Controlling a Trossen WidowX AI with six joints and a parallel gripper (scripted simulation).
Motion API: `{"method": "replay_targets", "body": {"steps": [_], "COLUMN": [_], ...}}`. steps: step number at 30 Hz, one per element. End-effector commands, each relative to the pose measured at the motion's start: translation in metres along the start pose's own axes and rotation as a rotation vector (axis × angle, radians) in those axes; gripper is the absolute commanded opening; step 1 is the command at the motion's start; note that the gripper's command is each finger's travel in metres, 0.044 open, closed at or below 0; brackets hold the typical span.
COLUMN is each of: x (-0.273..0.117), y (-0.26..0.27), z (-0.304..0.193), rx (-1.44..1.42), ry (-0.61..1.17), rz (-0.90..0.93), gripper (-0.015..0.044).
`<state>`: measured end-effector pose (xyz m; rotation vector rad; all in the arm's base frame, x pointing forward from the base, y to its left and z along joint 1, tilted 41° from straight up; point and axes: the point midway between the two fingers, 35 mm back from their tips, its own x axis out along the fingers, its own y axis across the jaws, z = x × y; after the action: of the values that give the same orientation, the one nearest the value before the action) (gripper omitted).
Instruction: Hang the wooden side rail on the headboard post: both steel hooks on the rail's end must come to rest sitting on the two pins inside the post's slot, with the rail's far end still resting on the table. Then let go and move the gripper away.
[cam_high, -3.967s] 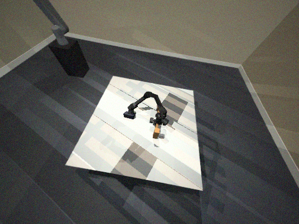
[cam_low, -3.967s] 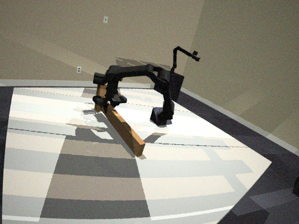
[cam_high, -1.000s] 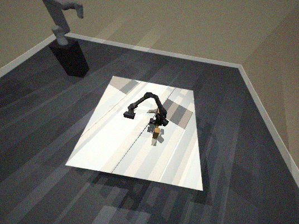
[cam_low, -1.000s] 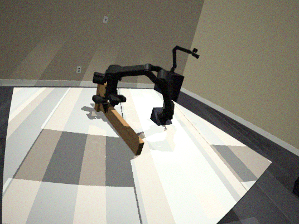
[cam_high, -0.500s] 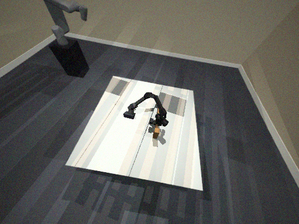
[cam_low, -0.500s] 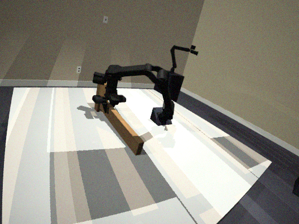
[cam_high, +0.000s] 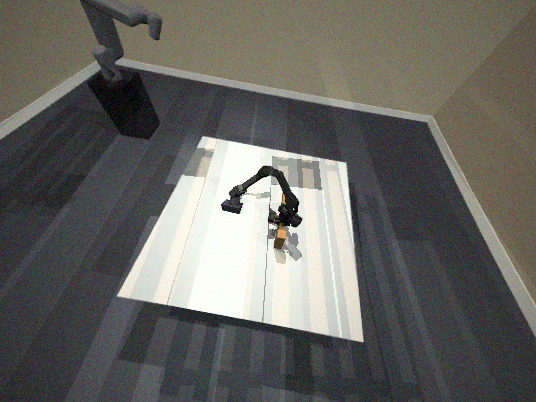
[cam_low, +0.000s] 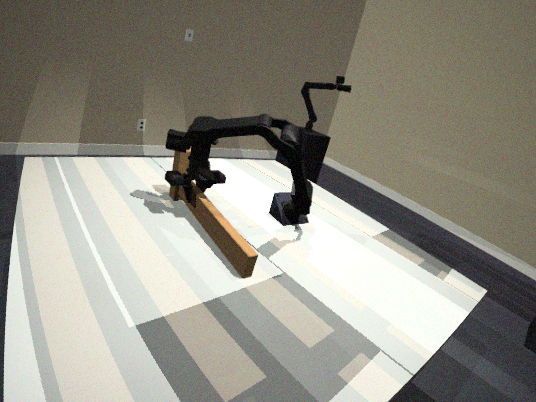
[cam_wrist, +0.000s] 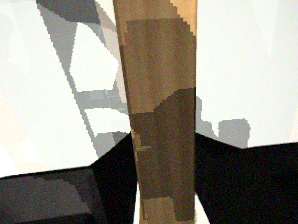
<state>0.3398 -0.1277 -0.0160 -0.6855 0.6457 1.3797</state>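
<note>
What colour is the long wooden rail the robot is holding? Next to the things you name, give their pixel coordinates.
Orange-brown; the long wooden rail (cam_high: 283, 199) (cam_low: 226, 235) (cam_wrist: 160, 65) shows best in the exterior view.

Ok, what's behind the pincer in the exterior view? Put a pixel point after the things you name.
Part of the upright wooden post (cam_high: 280, 239) (cam_low: 179, 164) shows behind the pincer (cam_high: 283, 220) (cam_low: 190, 192). Its slot, pins and the rail's hooks are hidden there.
</note>
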Motion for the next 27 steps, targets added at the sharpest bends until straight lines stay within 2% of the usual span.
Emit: {"method": "replay_targets", "body": {"steps": [1, 27], "x": [-0.0053, -0.0055], "y": [-0.0007, -0.0003], "z": [-0.0040, -0.0067], "rx": [0.001, 0.001], "ry": [0.008, 0.008], "rz": [-0.011, -0.011], "gripper": [0.0000, 0.0000]}}
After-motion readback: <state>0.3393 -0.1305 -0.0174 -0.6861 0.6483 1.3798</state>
